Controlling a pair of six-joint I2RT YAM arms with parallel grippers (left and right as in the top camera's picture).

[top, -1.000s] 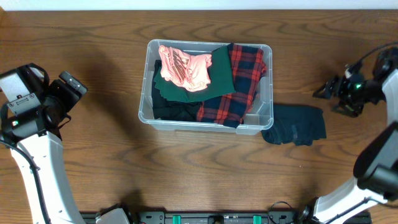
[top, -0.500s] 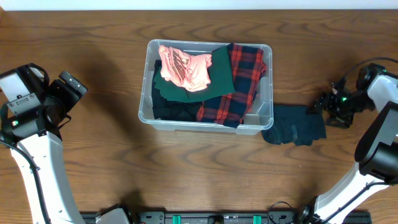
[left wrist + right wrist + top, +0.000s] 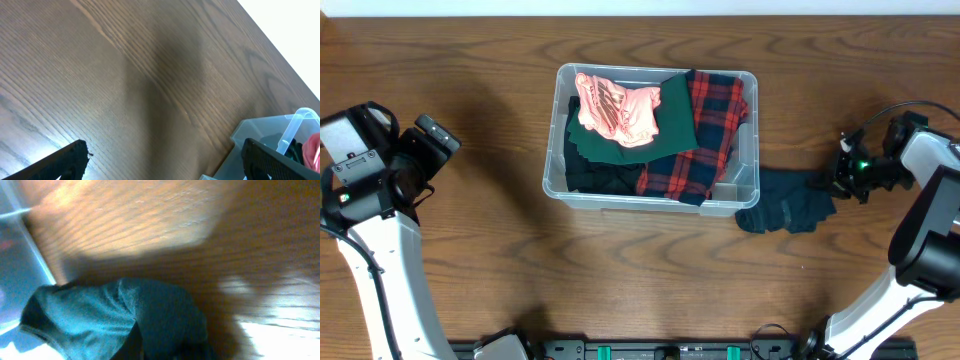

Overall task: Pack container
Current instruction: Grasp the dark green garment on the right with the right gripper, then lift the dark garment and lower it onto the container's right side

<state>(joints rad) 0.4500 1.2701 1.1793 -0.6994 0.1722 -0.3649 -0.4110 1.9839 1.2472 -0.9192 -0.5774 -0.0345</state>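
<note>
The clear container [image 3: 552, 150] stands in the middle of the table, holding a pink garment [image 3: 615, 110], a green cloth [image 3: 672, 120], a red plaid shirt [image 3: 705, 130] and a black cloth [image 3: 595, 175]. A dark teal garment [image 3: 785, 205] lies on the table by its right front corner. My right gripper [image 3: 838, 178] is shut on that garment's right edge; in the right wrist view the fabric [image 3: 120, 315] bunches toward the jaws. My left gripper [image 3: 438, 140] hovers open at the far left, nothing between its fingers [image 3: 65, 160]. A corner of the container [image 3: 265, 132] shows in the left wrist view.
Bare wooden tabletop [image 3: 650, 280] surrounds the container. The container's wall [image 3: 15, 255] sits just left of the teal garment in the right wrist view. A black rail [image 3: 670, 350] runs along the front edge of the table.
My right gripper moved left to the dark teal garment and shut on its edge; the cloth's right side has bunched toward it. The left arm has not moved.
</note>
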